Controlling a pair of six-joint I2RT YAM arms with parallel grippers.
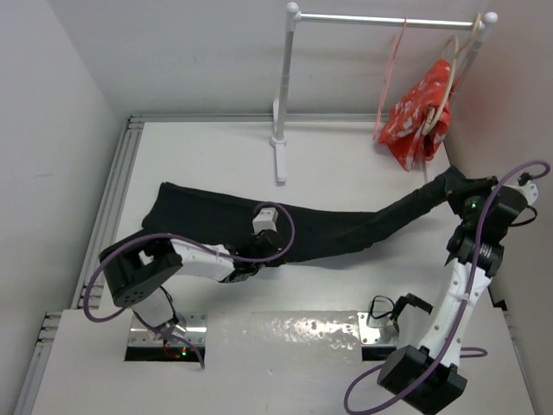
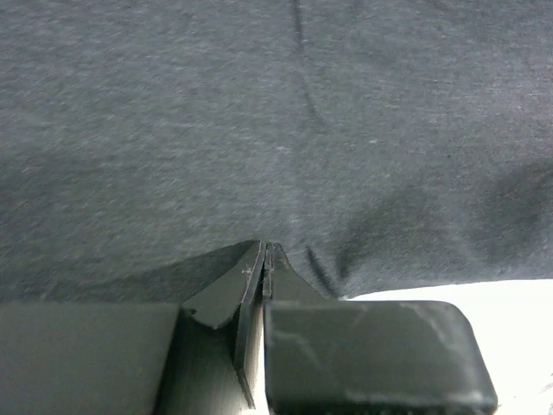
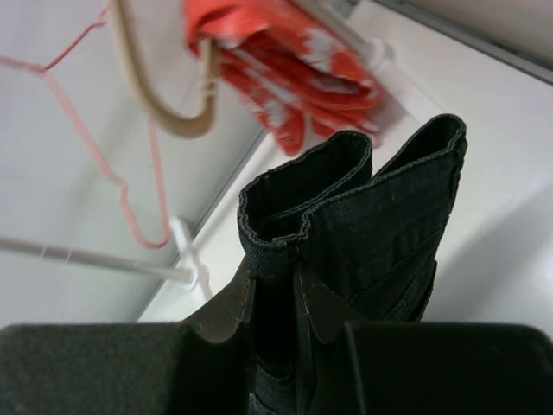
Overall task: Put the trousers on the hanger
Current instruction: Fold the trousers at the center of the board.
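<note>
The trousers (image 1: 259, 226) lie stretched across the middle of the top view, flat on the white table (image 1: 302, 341) from the centre left. Toward the right they narrow into a band that lifts off the surface to the right gripper (image 1: 452, 183). That claw is clenched on one end of the garment. In its wrist view a folded, stitched edge stands up between the two fingers, doubled into thick layers.

The left gripper (image 2: 263, 255) sits at the lower edge of the cloth in the middle of the frame. Its fingers are pinched together on the hem, and the dark fabric fills the whole upper part of its wrist view. The left arm lies low along the table from the lower left, its purple cable looping over the cloth.

The hanger (image 1: 391, 73), a thin pink wire, hangs from the white rail (image 1: 389, 19) at the upper right of the top view, apart from the trousers and above them. Just to its right on the same rail hangs a thicker beige hanger (image 3: 183, 131) carrying a red white-patterned cloth (image 1: 419, 112), which droops close to the raised end of the trousers. The rack's white post (image 1: 282, 86) stands at upper centre, its foot just beyond the far edge of the flat cloth. Grey walls close in on both sides.
</note>
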